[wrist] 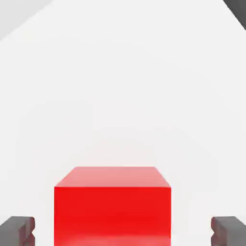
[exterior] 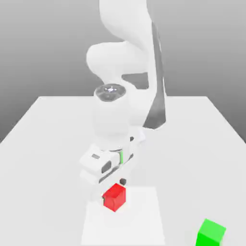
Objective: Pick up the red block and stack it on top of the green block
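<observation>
- Red, bright and glossy, the block (exterior: 115, 197) shows in the exterior view as a small plain cube with sharp edges, turned so that one upright edge faces the camera; its faces differ slightly in shade.
- It sits over a pale square patch (exterior: 144, 225) on the light grey worktop (exterior: 43, 158), between the fingers (exterior: 123, 182) of the white arm (exterior: 111, 120).
- Towards the exterior view's right, nearer the camera, the green block (exterior: 210, 234) lies well apart from the red one, beyond the patch. It is vivid green and plain, with a lighter top, and the frame cuts off its lower part.
- In the hand view, the red block has a paler, pinkish face above a deep, even red one.
- There the fingers stand wide open on either side of it, a gap at each, holding nothing.
</observation>
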Robot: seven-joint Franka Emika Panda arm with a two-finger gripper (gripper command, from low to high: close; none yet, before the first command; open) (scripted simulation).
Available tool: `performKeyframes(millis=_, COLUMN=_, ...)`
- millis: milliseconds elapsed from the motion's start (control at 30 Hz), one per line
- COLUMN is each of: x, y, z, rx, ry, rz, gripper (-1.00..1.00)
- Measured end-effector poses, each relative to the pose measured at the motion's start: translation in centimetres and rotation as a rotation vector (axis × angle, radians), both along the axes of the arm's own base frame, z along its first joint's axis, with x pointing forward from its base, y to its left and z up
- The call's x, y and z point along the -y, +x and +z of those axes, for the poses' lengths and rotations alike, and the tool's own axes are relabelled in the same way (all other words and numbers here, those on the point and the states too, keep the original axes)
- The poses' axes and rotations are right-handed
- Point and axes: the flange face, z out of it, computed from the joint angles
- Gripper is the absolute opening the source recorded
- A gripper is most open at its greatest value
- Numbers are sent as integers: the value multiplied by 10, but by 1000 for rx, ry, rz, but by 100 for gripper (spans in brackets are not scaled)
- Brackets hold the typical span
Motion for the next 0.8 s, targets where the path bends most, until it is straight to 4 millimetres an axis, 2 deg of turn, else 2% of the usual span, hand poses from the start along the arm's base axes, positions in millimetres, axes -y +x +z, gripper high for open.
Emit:
performKeyframes(millis=233, x=0, y=0, z=0, rx=-2, ry=1, rz=0, gripper=-100)
performKeyframes(millis=567, x=1, y=0, z=60, rx=-1, ry=1, rz=-4, gripper=-100)
performKeyframes(millis=667, x=1, y=25, z=71, rx=0, ry=-13, rz=-42, gripper=-100)
performKeyframes(millis=700, x=-14, y=36, z=74, rx=1, ry=-18, rz=-23, gripper=-100)
performKeyframes(millis=733, x=-46, y=47, z=77, rx=3, ry=-21, rz=36, gripper=-100)
performKeyframes(millis=800, x=-82, y=66, z=83, rx=5, ry=-26, rz=73, gripper=-100)
